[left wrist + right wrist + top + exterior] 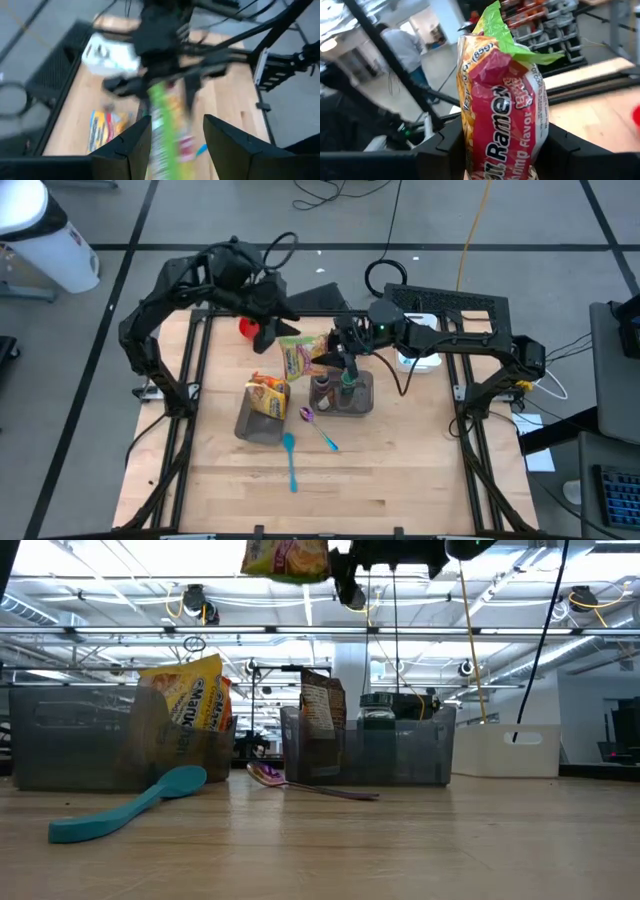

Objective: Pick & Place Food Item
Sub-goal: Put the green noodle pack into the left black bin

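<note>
A ramen packet (502, 95), red and yellow with a green top end, hangs high over the table (287, 558), above the two grey bins. My right gripper (500, 135) is shut on it, reaching in from the table's right (330, 352). My left gripper (177, 120) stands open at the far left of the packet (278, 328). Its fingers stand on either side of the packet's edge (167, 135) with gaps, touching nothing. A yellow packet (268, 393) stands in the left bin (255, 425). My right gripper pinches the ramen packet's lower part (470, 145) between its two fingers, one on each side edge. The fingers come in about level from the table's right. The packet stands upright in the hold, green end up, lifted clear of the bins and the table.
The right bin (362, 402) holds a dark packet (322, 710) and a jar (378, 710). A teal spoon (290, 460) and a purple spoon (318, 428) lie on the near table. A red object (247, 327) sits far left, a white tray (420, 362) far right.
</note>
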{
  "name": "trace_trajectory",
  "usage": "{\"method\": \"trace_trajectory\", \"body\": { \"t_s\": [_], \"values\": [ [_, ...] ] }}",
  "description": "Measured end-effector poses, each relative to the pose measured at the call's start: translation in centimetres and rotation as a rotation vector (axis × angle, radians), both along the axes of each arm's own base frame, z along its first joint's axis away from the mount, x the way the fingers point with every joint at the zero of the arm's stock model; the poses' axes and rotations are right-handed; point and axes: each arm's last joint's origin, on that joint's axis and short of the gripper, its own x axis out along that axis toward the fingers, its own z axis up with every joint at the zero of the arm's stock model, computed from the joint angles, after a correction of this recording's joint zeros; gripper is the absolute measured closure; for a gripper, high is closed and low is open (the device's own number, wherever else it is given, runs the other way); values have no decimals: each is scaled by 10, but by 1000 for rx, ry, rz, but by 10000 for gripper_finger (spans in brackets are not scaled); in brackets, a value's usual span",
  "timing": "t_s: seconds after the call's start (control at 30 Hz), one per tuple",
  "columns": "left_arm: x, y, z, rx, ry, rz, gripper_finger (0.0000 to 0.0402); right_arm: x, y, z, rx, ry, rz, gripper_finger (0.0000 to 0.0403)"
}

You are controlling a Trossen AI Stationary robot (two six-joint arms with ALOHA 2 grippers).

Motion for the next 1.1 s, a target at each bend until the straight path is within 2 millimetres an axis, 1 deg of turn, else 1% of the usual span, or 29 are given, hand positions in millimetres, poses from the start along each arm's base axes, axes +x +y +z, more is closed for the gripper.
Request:
{"method": "trace_trajectory", "body": {
  "t_s": [0.1,0.23,0.43,0.67,0.9,1.1],
  "values": [
    [-1,5,-4,-15,40,20,221,2,8,10,-80,1,28,243],
    [1,7,-6,-42,41,-2,224,3,13,13,-159,49,19,243],
    [3,7,-5,-151,9,-41,225,3,14,20,-221,70,15,243],
    [15,8,-13,-183,37,-54,224,2,12,29,-259,48,14,243],
    [23,10,-25,-216,116,-51,225,2,12,26,-272,76,17,243],
    [28,10,-32,-208,167,-42,225,2,11,25,-287,86,-3,243]
  ]
}}
